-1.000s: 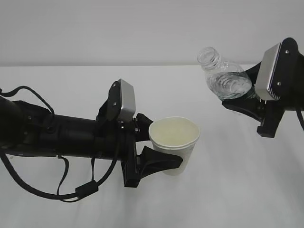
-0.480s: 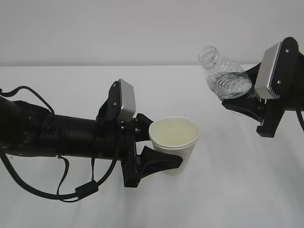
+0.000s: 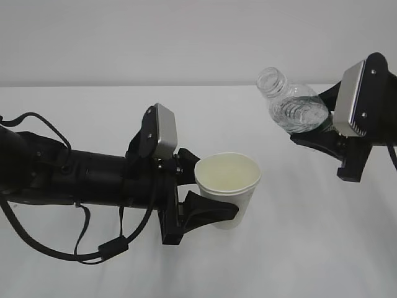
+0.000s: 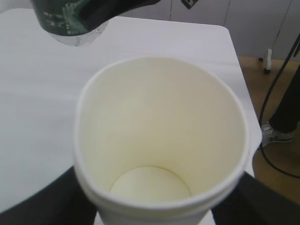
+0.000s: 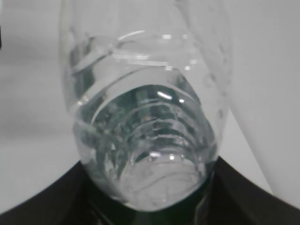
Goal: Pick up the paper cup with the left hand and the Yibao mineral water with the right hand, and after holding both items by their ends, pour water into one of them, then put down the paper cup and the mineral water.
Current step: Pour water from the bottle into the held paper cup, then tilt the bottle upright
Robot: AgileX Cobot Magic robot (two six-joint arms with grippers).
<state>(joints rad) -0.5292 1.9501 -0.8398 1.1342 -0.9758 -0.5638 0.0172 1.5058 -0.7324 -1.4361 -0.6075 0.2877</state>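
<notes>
My left gripper [image 3: 208, 195] is shut on the white paper cup [image 3: 227, 186] and holds it upright above the table. The left wrist view looks straight into the cup [image 4: 159, 140], which is dry and empty inside. My right gripper [image 3: 322, 133] is shut on the clear Yibao mineral water bottle [image 3: 291, 102], held up to the right of the cup and tilted, its open mouth pointing up and left. Water sits in the bottle's lower part [image 5: 145, 136]. The bottle's green label shows at the top of the left wrist view [image 4: 70, 18]. No water is leaving the bottle.
The white table [image 3: 310, 248] lies under both arms, its far edge meeting a pale wall. Loose black cables [image 3: 80, 242] hang under the left arm. In the left wrist view the table's right edge and floor with a cable [image 4: 276, 108] show.
The right gripper has tipped the bottle slightly further to the left, its mouth shifting a little left and down. The left arm and the cup have not moved.
</notes>
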